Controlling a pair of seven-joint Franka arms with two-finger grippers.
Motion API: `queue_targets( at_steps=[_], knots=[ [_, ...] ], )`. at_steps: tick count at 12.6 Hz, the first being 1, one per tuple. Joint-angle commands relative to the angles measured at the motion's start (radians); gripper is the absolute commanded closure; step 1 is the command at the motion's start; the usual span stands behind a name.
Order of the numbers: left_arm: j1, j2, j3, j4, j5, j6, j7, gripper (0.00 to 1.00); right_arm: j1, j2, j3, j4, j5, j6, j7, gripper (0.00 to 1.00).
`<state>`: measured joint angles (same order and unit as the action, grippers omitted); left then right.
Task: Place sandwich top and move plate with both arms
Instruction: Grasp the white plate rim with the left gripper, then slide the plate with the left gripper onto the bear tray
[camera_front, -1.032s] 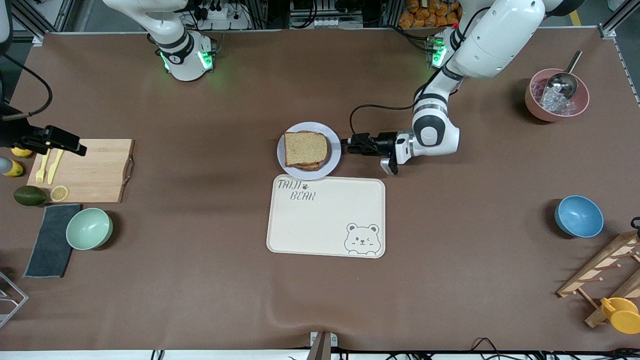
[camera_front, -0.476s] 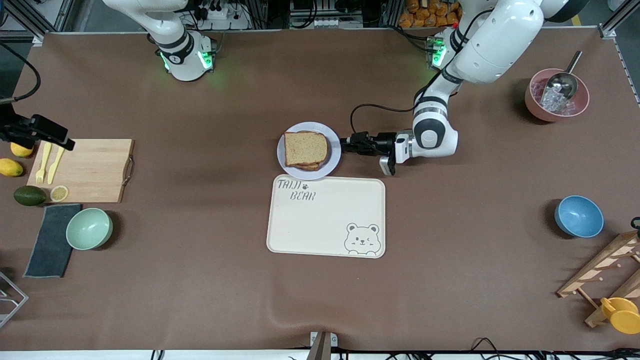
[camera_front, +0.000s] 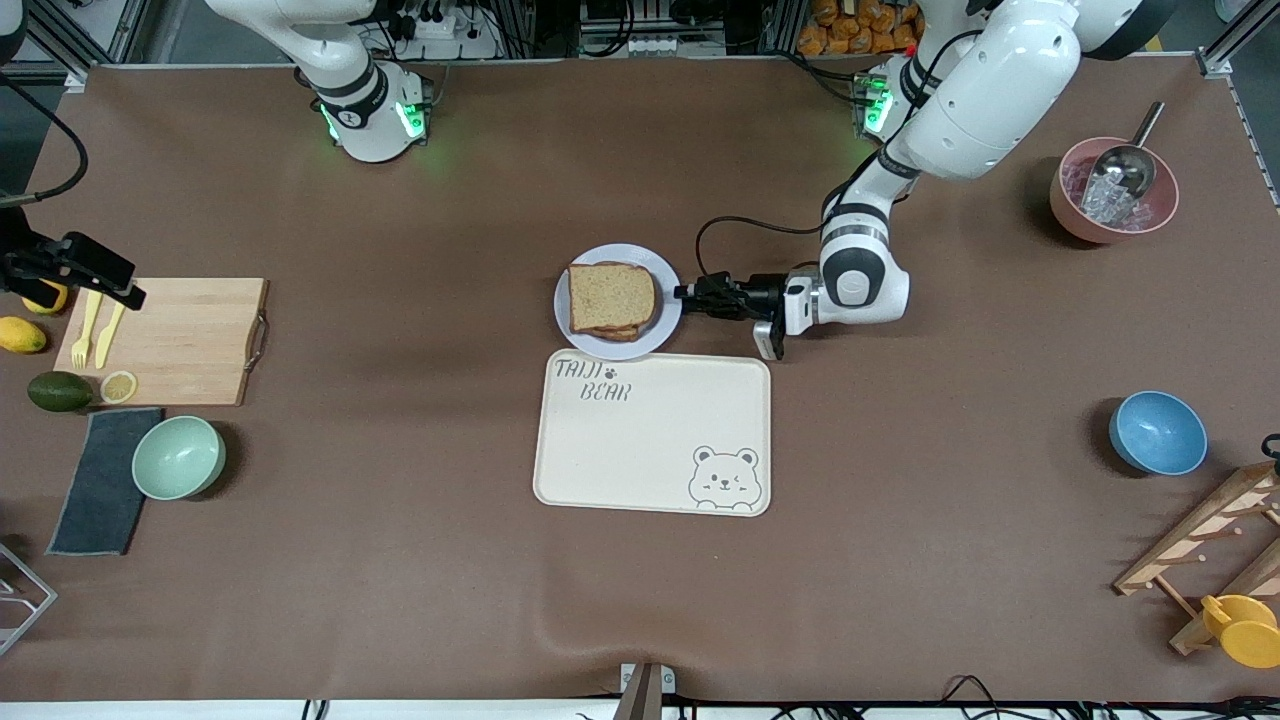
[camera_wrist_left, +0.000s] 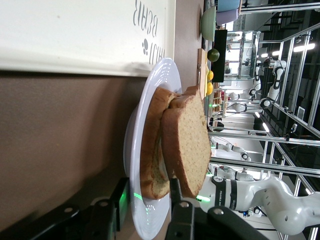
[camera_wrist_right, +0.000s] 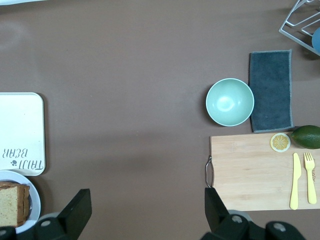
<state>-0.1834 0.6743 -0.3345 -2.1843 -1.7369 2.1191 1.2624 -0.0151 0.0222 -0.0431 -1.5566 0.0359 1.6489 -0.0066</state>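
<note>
Since a second ago my left end effector (camera_front: 684, 294) has slid in toward the plate (camera_front: 664, 268), and its fingers (camera_wrist_left: 176, 192) now straddle the rim at the plate's edge toward the left arm's end of the worktop (camera_front: 400, 560), narrowing but not yet clamped. The plate holds the sandwich, with the sandwich top (camera_front: 611, 297) lying on the lower slice (camera_wrist_left: 150, 150), just beside my left fingertips. The plate sits just farther from the front camera than the cream tray (camera_front: 650, 440), almost touching it. My right end effector (camera_front: 112, 286) waits spread wide over the wooden cutting board (camera_front: 190, 340); it has drifted toward that board's outer edge. A green bowl (camera_front: 179, 457) stands beside a dark cloth (camera_front: 100, 480).
</note>
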Motion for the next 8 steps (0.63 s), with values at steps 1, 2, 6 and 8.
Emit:
queue_targets(
  at_steps=[1,2,6,8],
  knots=[
    [-0.007,0.033,-0.001,0.032,-0.027,-0.007,0.029,0.62,-0.006,-0.021,0.008,-0.008,-0.016,0.0,0.011,0.0],
    [-0.007,0.04,-0.001,0.037,-0.027,-0.002,0.029,0.63,-0.006,-0.021,0.008,-0.008,-0.014,-0.001,0.011,0.0],
    [-0.008,0.074,-0.001,0.077,-0.027,0.005,0.028,0.87,0.001,-0.021,0.006,-0.008,-0.013,-0.003,0.014,0.0],
    [-0.014,0.074,-0.001,0.077,-0.027,0.005,0.028,1.0,-0.002,-0.021,0.009,-0.008,-0.011,-0.001,0.017,0.0]
  ],
)
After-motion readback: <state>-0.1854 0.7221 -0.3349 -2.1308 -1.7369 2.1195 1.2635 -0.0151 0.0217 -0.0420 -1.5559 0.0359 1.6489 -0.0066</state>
